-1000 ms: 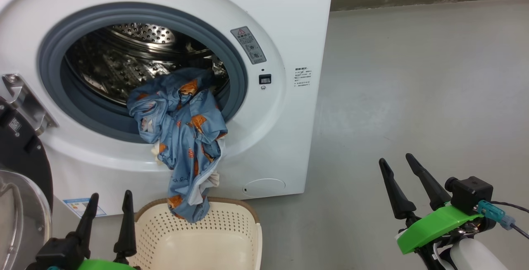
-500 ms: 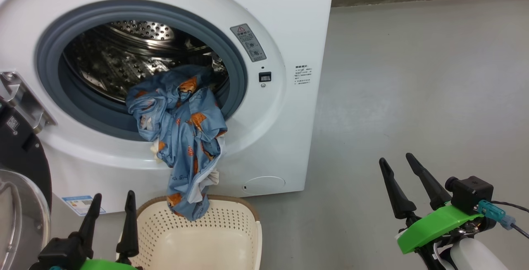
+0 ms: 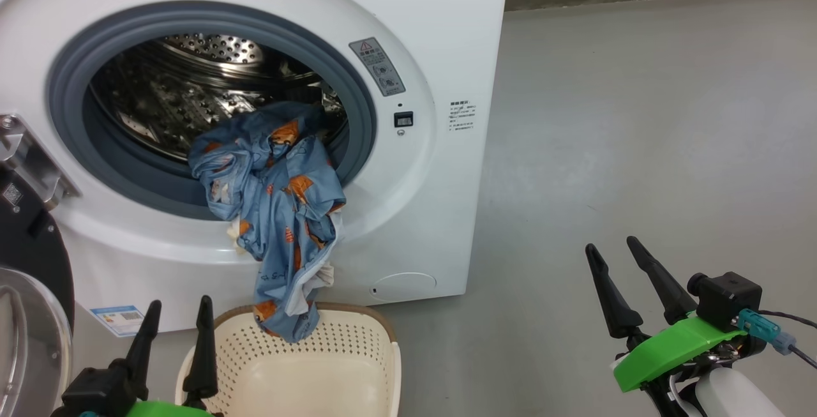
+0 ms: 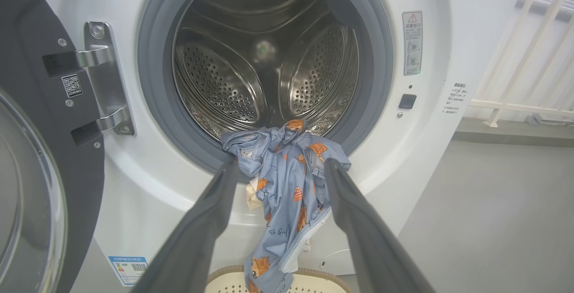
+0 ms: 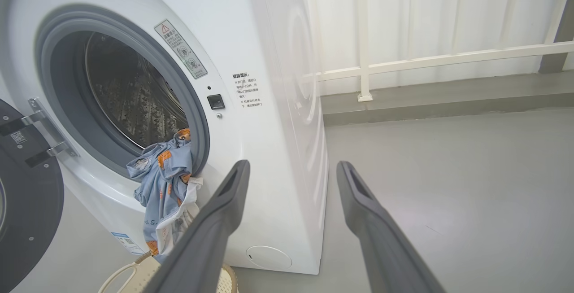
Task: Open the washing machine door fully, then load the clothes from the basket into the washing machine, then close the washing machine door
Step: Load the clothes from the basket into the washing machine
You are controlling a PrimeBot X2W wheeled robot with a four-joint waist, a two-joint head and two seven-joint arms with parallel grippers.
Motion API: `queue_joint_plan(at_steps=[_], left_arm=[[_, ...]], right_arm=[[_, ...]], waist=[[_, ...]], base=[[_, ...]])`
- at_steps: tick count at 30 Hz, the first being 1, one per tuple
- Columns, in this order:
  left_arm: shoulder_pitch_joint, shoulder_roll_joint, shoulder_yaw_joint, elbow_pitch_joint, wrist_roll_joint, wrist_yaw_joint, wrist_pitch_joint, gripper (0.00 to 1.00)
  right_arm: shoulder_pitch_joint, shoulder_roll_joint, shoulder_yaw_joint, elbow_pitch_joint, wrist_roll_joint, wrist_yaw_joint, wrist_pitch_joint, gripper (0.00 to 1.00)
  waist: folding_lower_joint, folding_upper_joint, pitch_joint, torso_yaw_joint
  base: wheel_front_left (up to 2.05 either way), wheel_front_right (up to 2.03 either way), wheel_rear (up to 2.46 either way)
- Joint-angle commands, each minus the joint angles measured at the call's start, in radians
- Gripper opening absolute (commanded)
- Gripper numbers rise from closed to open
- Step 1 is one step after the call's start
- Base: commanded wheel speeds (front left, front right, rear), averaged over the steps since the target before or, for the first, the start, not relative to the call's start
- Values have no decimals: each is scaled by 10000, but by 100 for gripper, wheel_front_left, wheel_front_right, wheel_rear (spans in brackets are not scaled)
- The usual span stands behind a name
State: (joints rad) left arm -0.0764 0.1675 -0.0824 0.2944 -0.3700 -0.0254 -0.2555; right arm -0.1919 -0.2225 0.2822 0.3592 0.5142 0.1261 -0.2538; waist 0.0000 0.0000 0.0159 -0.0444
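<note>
The washing machine (image 3: pixel 434 34) stands with its black washing machine door (image 3: pixel 32 257) swung open at the left. Blue bear-print clothes (image 3: pixel 274 200) hang from the drum mouth over the grey gasket, their lower end dangling into the cream basket (image 3: pixel 357 340) below. My left gripper (image 3: pixel 179 318) is open and empty at the basket's left rim, below the clothes. In the left wrist view its fingers frame the clothes (image 4: pixel 291 181) from a distance. My right gripper (image 3: pixel 609 248) is open and empty over the floor to the right of the machine.
Bare grey floor (image 3: pixel 638 117) stretches right of the machine. A white railing (image 5: pixel 426 59) and a low wall kerb run behind it. The open door's glass bowl (image 3: pixel 25 340) bulges at the far left, close to my left arm.
The head camera has shifted a little, sliding the machine slightly left in view. My left gripper has edged slightly right. The clothes and the right gripper have not moved.
</note>
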Motion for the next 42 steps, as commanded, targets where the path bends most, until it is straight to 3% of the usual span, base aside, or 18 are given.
queue_joint_plan(at_steps=[1, 13, 27, 33, 42], left_arm=[[-199, 167, 301, -165, -60, 46, -19, 100], [-534, 101, 205, 566, -504, -140, 429, 100], [-3105, 332, -485, 4247, -1007, -945, 744, 100], [-4484, 628, -963, 5830, -1349, -1043, 663, 100], [-5797, 1257, -1769, 7062, -2175, -1050, 665, 100]], right_arm=[[-126, -95, 126, -225, 98, 46, -80, 100], [-201, -31, 131, -335, 35, 46, -80, 100], [-753, 97, 125, -479, -283, 46, -80, 100], [-1082, 332, 29, -651, -530, 46, -80, 100], [-1366, 701, -105, -874, -815, 46, -80, 100]], waist=[[0, 0, 9, -26], [0, 0, 315, -224], [0, 0, 1995, -708], [0, 0, 2977, -1119], [0, 0, 4027, -1681]], base=[[0, 0, 0], [0, 0, 0], [0, 0, 0], [0, 0, 0], [0, 0, 0]])
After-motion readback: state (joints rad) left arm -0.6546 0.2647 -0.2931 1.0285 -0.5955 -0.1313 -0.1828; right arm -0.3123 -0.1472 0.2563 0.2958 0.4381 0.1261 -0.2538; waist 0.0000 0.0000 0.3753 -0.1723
